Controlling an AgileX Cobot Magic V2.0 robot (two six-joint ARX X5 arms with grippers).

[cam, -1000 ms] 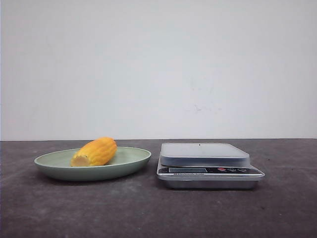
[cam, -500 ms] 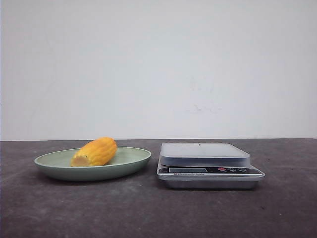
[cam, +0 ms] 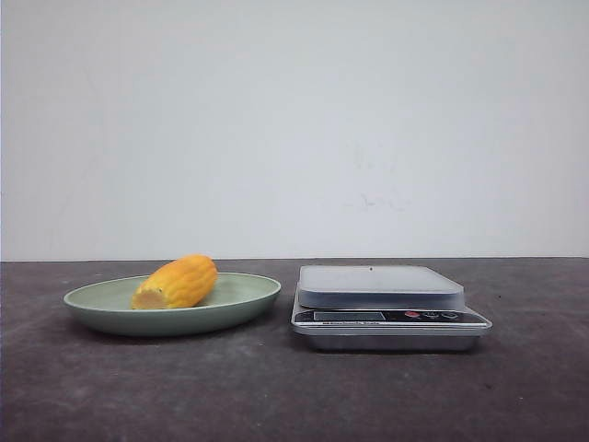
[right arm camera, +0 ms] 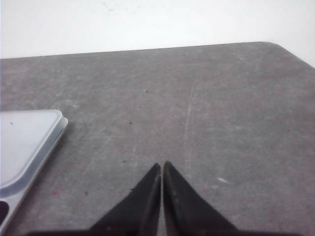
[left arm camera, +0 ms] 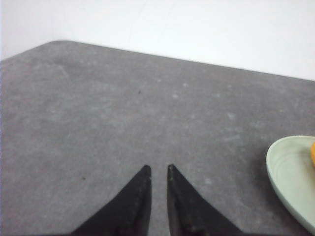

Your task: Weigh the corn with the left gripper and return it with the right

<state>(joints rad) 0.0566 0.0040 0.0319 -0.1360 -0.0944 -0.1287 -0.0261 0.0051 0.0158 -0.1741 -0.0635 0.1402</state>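
Items as I see them from the remote desk:

1. Corn (cam: 176,282): lying on its side in green plate (cam: 244,296), pale cut end twd camera, front view. Left wrist view catches only an orange sliver at frame edge (left arm camera: 313,152).
2. Plate: whole in front view, left of scale; left wrist view shows just part of its rim (left arm camera: 283,172).
3. Scale (cam: 389,308): front view shows platform, display and buttons; text under display too small to read. Right wrist view gets one corner only (right arm camera: 24,147), rest cut off.
4. Table (cam: 276,387): dark grey, scuffed, in all 3 views.
5. Left gripper (left arm camera: 157,169): seen only in its wrist cam; narrow gap btwn tips, holding nothing, over bare table, apart from plate.
6. Right gripper (right arm camera: 162,165): wrist cam only; tips practically together, nothing btwn them, beside scale, not touching.

Neither arm appears in front view.
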